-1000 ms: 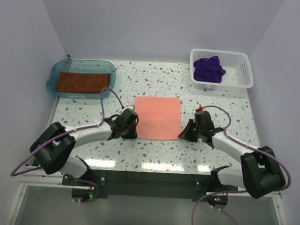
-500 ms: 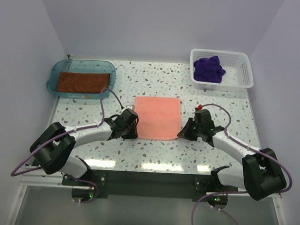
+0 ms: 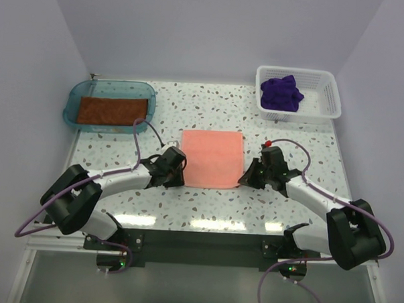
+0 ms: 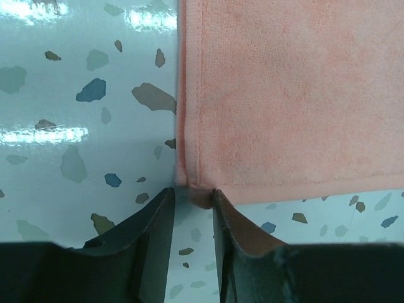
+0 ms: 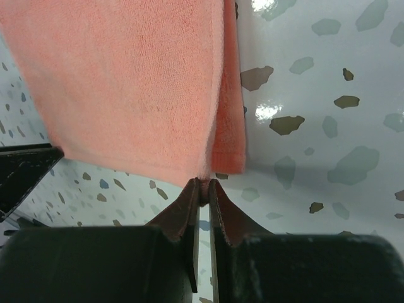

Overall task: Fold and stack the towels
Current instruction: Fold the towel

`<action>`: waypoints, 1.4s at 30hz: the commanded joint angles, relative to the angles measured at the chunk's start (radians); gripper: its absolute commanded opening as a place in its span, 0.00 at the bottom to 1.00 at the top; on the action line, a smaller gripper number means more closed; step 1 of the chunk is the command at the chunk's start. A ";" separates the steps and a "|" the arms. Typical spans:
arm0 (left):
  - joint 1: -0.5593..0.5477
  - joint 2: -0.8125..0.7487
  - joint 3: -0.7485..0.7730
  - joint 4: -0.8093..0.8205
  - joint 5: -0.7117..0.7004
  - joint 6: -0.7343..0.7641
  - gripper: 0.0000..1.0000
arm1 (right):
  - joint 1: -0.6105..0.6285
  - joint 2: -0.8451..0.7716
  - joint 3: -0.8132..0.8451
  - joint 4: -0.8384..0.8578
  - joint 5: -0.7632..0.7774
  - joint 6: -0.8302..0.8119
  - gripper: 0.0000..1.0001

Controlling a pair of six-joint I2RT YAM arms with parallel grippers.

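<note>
The salmon pink towel [image 3: 213,159] lies spread flat at the table's middle. My left gripper [image 3: 182,179] is at its near left corner. In the left wrist view the gripper [image 4: 192,192] has its jaws apart, with the towel [image 4: 290,95] corner just at the tips and not pinched. My right gripper [image 3: 243,182] is shut on the near right corner. In the right wrist view the gripper [image 5: 204,183] pinches the towel [image 5: 139,82], whose edge is lifted and curled. The rust brown towel [image 3: 112,111] lies flat in the tray. The purple towel [image 3: 281,92] sits bunched in the basket.
The teal tray [image 3: 71,99] stands at the back left and the white mesh basket [image 3: 328,96] at the back right. White walls close in the table on three sides. Both arms lie low along the near half of the speckled table [image 3: 206,205].
The left gripper's jaws have spread apart at the towel's near left corner. The right gripper has crept slightly left, still pinching the near right corner.
</note>
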 commanded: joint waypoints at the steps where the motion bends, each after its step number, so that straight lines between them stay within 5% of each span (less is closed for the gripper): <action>1: 0.000 0.017 0.017 -0.009 -0.035 -0.021 0.35 | 0.008 -0.027 0.044 -0.010 -0.009 -0.010 0.00; 15: -0.006 -0.021 0.034 -0.043 -0.032 -0.024 0.00 | 0.008 -0.036 0.072 -0.036 0.005 -0.027 0.00; 32: 0.019 -0.056 0.187 -0.078 -0.050 0.051 0.00 | 0.008 -0.033 0.193 -0.102 0.048 -0.087 0.00; 42: 0.149 0.056 0.420 -0.067 -0.070 0.226 0.00 | -0.015 0.119 0.483 -0.122 0.143 -0.185 0.00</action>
